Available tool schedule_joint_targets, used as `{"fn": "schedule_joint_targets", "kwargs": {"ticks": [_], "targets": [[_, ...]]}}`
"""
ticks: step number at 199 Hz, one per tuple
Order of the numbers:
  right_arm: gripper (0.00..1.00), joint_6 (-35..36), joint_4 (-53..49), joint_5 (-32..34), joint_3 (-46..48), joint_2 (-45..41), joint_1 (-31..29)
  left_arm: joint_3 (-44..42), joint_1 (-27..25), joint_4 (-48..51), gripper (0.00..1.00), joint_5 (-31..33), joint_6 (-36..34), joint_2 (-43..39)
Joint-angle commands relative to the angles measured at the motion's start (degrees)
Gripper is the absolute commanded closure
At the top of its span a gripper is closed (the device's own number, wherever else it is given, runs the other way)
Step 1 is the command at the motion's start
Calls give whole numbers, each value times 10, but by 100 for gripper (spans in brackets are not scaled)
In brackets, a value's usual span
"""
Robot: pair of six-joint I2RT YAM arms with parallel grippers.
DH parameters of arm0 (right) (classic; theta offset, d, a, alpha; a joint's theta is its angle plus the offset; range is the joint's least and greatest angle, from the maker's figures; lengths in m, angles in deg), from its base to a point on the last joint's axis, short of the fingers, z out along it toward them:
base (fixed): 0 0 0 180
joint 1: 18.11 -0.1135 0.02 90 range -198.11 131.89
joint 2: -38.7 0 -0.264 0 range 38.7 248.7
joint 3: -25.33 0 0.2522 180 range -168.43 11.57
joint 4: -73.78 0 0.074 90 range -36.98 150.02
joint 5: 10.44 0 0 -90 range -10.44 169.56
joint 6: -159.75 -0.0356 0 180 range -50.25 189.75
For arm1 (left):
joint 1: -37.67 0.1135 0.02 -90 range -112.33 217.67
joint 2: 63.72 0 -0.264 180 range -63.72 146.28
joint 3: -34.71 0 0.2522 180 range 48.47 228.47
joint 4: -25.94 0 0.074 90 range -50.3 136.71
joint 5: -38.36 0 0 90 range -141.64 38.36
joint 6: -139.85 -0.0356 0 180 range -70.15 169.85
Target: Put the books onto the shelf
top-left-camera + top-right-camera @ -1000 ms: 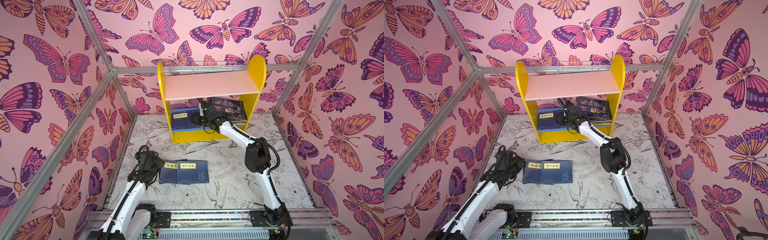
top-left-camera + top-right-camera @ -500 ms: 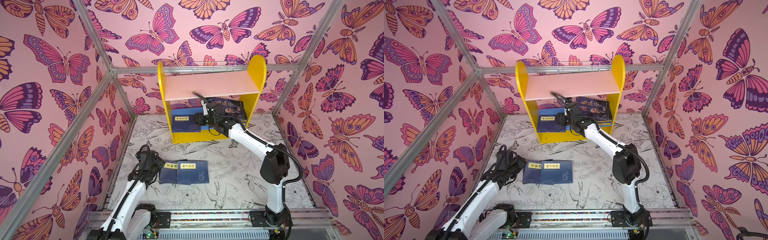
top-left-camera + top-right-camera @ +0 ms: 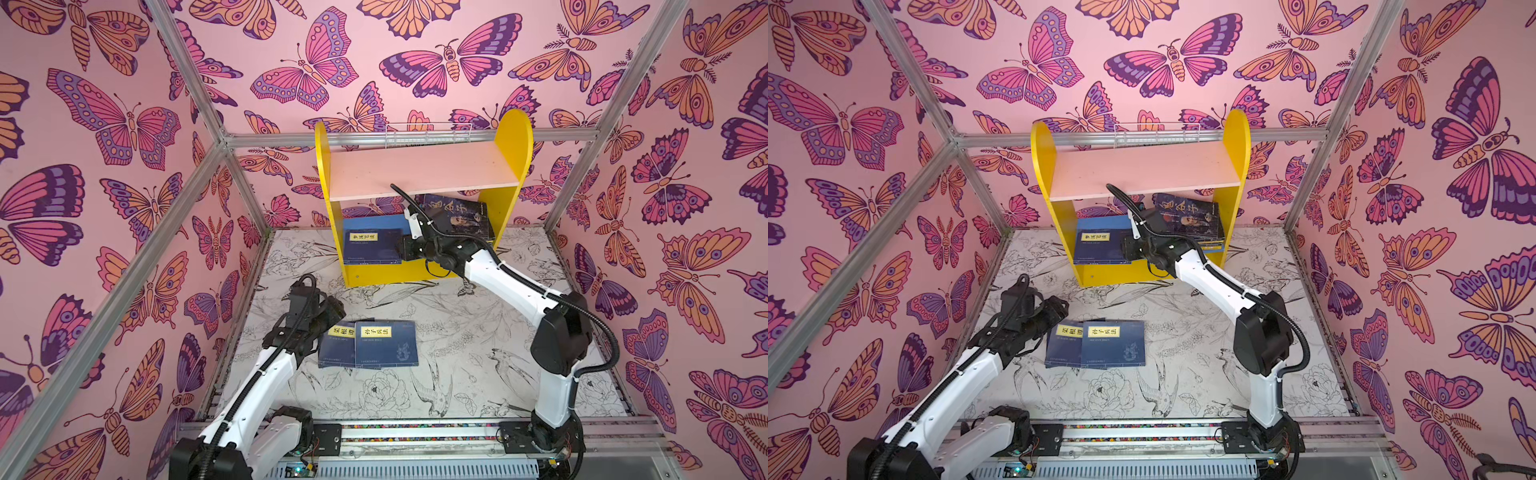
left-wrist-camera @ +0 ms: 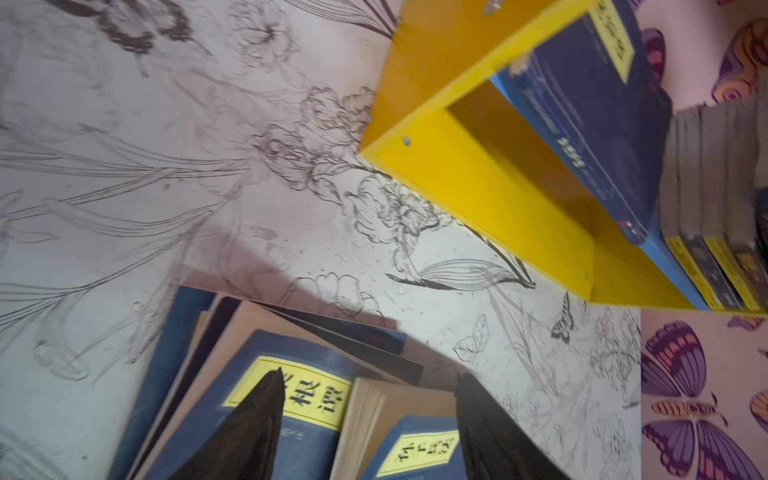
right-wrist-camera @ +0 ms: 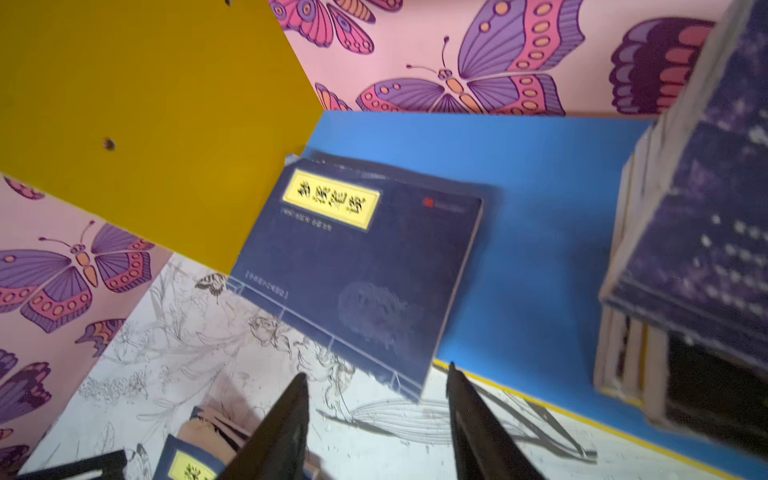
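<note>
Butterfly-print walls (image 3: 124, 124) are enclosing the flower-sketched mat (image 3: 457, 332); left gripper (image 4: 370, 374), over books (image 3: 386, 345), and right gripper (image 5: 377, 371) are hanging spread-jawed.

in the shelf (image 3: 515, 137) one book (image 3: 372, 247) lies left, a stack (image 3: 461, 218) right; more books (image 3: 374, 343) lie on the table (image 3: 465, 332) before it.

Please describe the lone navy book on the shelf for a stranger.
Find the yellow shelf at the back, then its blue lower board. The navy book lies flat at the left, alone; the other books are piled at the right.
</note>
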Motion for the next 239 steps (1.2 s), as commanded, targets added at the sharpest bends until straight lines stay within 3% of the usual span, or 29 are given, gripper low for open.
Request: {"fn": "schedule_joint_targets", "kwargs": {"ticks": [1, 54, 100, 144, 179, 239], "targets": [[48, -3, 39, 28, 71, -86, 4, 35, -43, -51, 32, -13, -46, 33], [48, -125, 136, 33, 268, -269, 118, 146, -106, -177, 32, -56, -22, 191], [49, -159, 126, -1, 336, -351, 214, 322, -136, -263, 32, -92, 19, 357], [50, -128, 93, -16, 347, -383, 226, 461, -154, -318, 23, -106, 46, 504], [51, -120, 83, -37, 345, -389, 243, 520, -158, -347, 22, -95, 56, 571], [52, -120, 80, -57, 350, -385, 257, 578, -160, -390, 38, -75, 55, 636]]}}
